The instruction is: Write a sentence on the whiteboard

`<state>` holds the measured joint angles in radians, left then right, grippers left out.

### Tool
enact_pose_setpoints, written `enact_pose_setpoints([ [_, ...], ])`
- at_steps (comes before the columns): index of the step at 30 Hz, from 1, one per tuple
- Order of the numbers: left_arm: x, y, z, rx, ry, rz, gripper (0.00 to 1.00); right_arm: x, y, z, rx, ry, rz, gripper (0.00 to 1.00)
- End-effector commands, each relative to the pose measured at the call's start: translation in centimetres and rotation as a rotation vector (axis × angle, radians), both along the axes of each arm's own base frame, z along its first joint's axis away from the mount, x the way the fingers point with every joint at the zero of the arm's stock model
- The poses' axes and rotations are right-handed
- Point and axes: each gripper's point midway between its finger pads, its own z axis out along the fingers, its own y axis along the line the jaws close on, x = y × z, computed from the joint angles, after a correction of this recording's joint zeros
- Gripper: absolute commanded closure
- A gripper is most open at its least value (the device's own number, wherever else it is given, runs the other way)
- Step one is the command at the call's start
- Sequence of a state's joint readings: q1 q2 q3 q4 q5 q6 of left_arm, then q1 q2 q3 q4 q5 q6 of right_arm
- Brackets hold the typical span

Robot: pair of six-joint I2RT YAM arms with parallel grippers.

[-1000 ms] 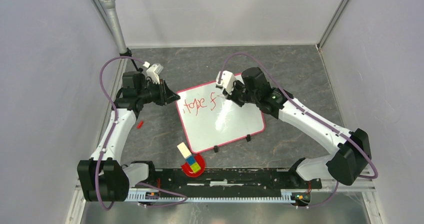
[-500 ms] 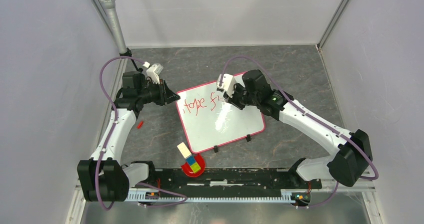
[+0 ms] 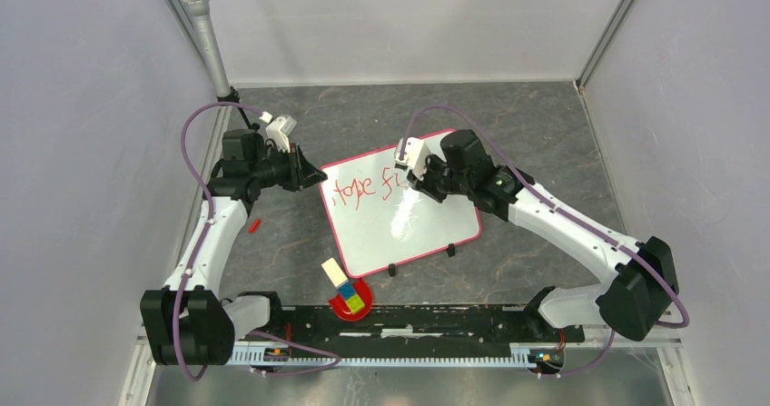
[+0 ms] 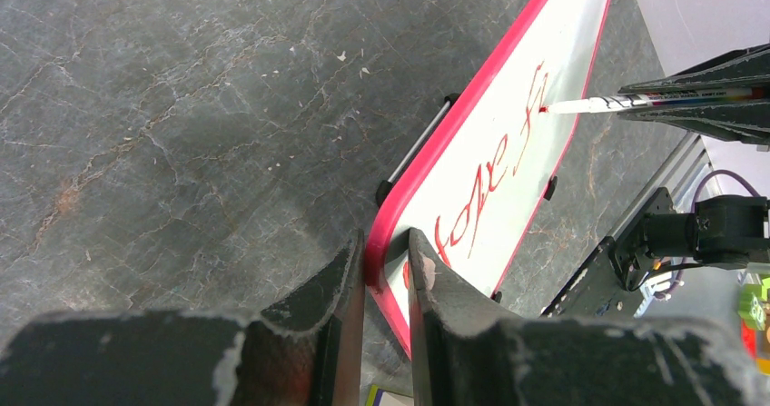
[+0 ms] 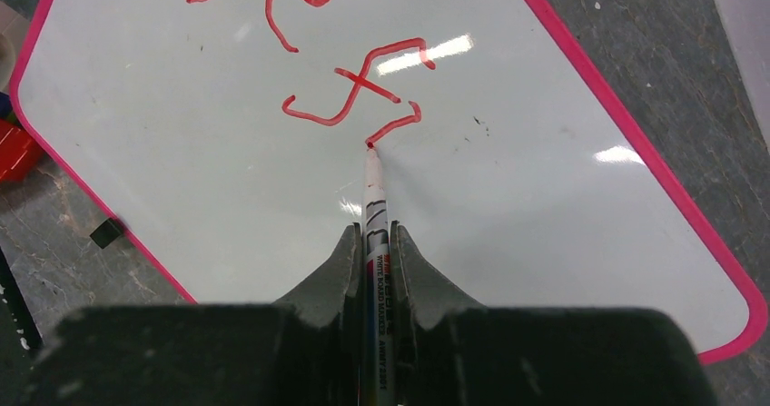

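The whiteboard (image 3: 409,220) lies tilted on the dark table, white with a pink-red border and two black clips on its near edge. Red writing "I hope fi" runs along its far part (image 5: 354,88). My left gripper (image 3: 315,177) is shut on the board's left corner edge (image 4: 386,261). My right gripper (image 3: 410,181) is shut on a white board marker (image 5: 375,211). The marker's red tip touches the board at the end of the last stroke. The marker also shows in the left wrist view (image 4: 617,104).
A red dish (image 3: 343,304) with a coloured cube and a pale block stands near the front rail. A small red cap (image 3: 254,226) lies left of the board. A grey pole (image 3: 207,38) rises at the back left. White walls enclose the table.
My right gripper has shifted slightly with the marker, adding a stroke after the "f". The left arm and the board have not moved.
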<state>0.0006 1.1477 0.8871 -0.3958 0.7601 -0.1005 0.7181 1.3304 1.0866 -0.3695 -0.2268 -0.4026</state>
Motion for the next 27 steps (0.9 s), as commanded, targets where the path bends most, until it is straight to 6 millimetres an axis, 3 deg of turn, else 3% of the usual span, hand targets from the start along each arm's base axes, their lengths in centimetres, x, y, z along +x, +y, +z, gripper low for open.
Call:
enact_pose_setpoints([
  [1, -0.4, 0.2, -1.0, 0.032, 0.015, -0.013, 0.98, 1.7, -1.2, 1.8, -0.018, -0.070, -0.061, 1.00],
  [16, -0.4, 0.3, -1.0, 0.035, 0.013, -0.010, 0.98, 3.7, -1.1, 4.0, 0.014, -0.117, -0.102, 1.00],
  [27, -0.4, 0.2, -1.0, 0.030, 0.013, -0.013, 0.98, 2.3, -1.2, 2.4, 0.012, -0.056, -0.072, 1.00],
])
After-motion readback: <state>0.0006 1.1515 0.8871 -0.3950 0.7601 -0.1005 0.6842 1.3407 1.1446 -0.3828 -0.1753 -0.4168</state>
